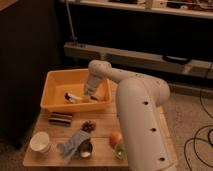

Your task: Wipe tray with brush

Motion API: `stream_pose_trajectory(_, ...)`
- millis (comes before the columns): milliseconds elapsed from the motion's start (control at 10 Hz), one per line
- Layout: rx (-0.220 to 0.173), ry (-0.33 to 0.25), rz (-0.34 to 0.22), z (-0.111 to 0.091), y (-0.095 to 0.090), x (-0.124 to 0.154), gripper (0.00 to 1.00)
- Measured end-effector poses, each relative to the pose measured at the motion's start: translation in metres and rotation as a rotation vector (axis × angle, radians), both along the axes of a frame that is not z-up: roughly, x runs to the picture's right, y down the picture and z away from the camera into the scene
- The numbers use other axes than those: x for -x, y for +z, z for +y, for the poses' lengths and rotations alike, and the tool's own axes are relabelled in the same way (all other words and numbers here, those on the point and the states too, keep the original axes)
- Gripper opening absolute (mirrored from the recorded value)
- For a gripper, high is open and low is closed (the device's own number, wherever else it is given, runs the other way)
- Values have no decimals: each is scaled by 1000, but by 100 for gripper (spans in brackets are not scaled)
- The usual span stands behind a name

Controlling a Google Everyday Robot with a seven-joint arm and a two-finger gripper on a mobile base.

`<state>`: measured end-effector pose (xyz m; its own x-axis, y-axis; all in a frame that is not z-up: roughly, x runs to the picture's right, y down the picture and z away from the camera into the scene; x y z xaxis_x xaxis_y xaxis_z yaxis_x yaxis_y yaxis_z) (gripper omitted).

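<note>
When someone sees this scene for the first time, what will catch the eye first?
The big white arm fills the right foreground and reaches down, its tool inside the yellow tray at the back left. The brush is held in the tool. In front of the tray sit a dark block, a white cup and a grey cloth.
</note>
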<state>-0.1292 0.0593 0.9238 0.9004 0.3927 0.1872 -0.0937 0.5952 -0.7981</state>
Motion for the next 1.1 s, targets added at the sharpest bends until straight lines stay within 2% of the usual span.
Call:
stream_pose_trajectory(300,-3,2,47,-24,23,-10,0)
stream_pose_trajectory(500,-20,6,62,-45,31,-2,0)
stream_pose_trajectory(800,-66,-16,14,-78,16,40,0)
stream_pose_trajectory(1000,-95,-45,-36,-89,0,67,0)
stream_pose_trajectory(1100,-108,-69,-71,-88,-13,85,0)
